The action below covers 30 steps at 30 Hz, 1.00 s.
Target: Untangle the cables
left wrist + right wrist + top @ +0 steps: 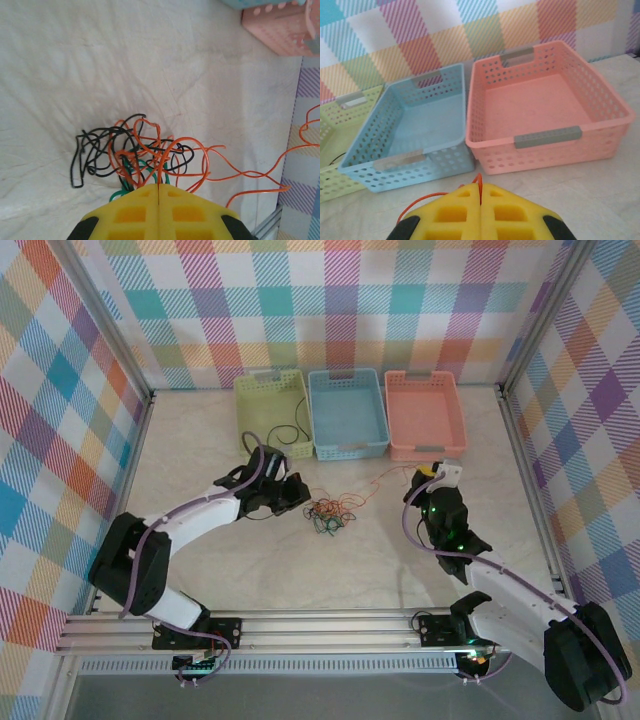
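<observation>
The cables (333,512) lie as a small knot of orange, black and green wire on the table, in front of the baskets. My left gripper (300,496) sits at the knot's left edge. In the left wrist view its yellow jaws (158,187) are pressed shut with an orange cable (165,150) pinched in the seam. Black loops (97,150) and a green wire (134,172) lie just beyond. My right gripper (433,476) is shut on the far end of an orange cable (479,179), which runs back toward the knot (375,483).
Three baskets stand in a row at the back: green (262,390), blue (346,445) and pink (425,445). A black wire (285,432) lies in the green basket. Aluminium frame rails (520,440) border the table on both sides.
</observation>
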{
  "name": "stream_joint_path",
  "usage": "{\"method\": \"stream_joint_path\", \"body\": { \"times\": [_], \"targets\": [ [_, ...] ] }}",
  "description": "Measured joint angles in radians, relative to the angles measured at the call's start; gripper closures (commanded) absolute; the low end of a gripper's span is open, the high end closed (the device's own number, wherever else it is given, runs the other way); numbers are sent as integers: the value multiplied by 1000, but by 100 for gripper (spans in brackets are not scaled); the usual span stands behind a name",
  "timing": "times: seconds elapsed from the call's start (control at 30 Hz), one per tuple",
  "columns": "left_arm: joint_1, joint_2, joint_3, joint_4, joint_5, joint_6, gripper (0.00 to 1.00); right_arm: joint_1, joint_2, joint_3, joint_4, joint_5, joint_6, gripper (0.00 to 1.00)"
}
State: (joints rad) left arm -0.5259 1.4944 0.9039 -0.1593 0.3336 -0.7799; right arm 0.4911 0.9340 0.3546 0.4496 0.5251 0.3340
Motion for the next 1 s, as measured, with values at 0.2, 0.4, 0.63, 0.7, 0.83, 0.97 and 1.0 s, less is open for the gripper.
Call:
{"method": "stream_joint_path", "body": {
  "times": [0.2, 0.4, 0.63, 0.7, 0.83, 0.97, 1.0],
  "targets": [
    [11, -31, -10, -4, -30, 6, 100, -8, 0, -1, 7, -86, -6, 100],
    [11, -32, -11, -30, -64, 16, 100, -8, -71, -19, 17, -142, -25, 100],
    [39, -65, -21, -76, -179, 41, 100, -8, -256, -23, -12, -168, -47, 100],
    [51, -69, -27, -76, -197, 41, 100, -10, -309, -23, -25, -152, -59, 100],
    [58, -69, -34, -76, -213, 41, 100, -27, -379, -5, -64, -106, -76, 100],
    [58, -69, -34, -76, -216, 41, 100, -55, -394, 55, -129, -27, -88, 100],
    [58, -69, -34, -76, -216, 41, 100, -64, -395, 73, -145, -4, -88, 100]
  ]
}}
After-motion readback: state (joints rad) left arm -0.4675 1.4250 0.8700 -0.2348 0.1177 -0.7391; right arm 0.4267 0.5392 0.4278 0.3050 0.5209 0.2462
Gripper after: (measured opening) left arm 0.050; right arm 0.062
